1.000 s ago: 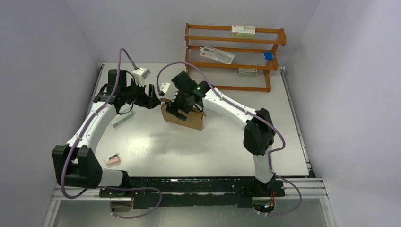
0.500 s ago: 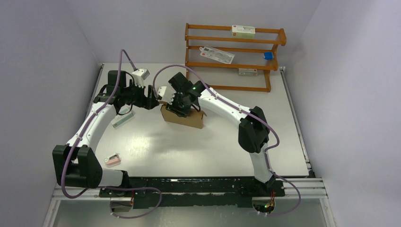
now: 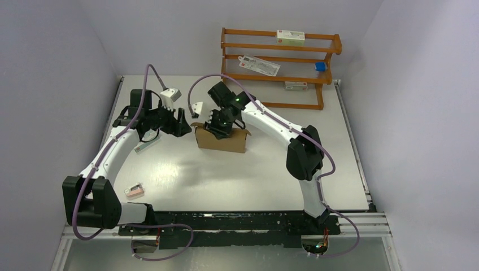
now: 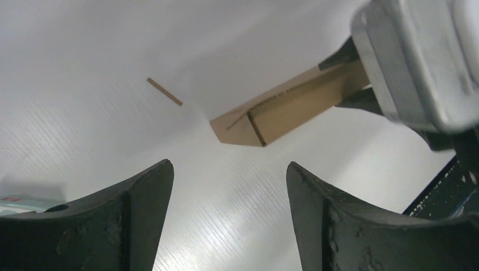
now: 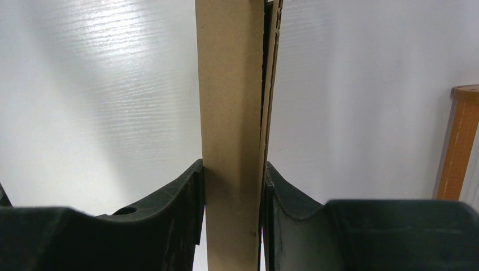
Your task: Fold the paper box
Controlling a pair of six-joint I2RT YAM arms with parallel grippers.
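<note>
The right gripper is pinching its jaws across the narrow width of the paper box, which is sitting mid-tabletop. The left gripper is hanging with jaws wide and empty, just left of the box. A flat carton is lying under that arm, a wooden rack is standing behind. The box is now sitting squarer than a second ago. The pale tabletop is gleaming between lilac-grey walls.

wooden rack with white cartons; small pink item on the table
</note>
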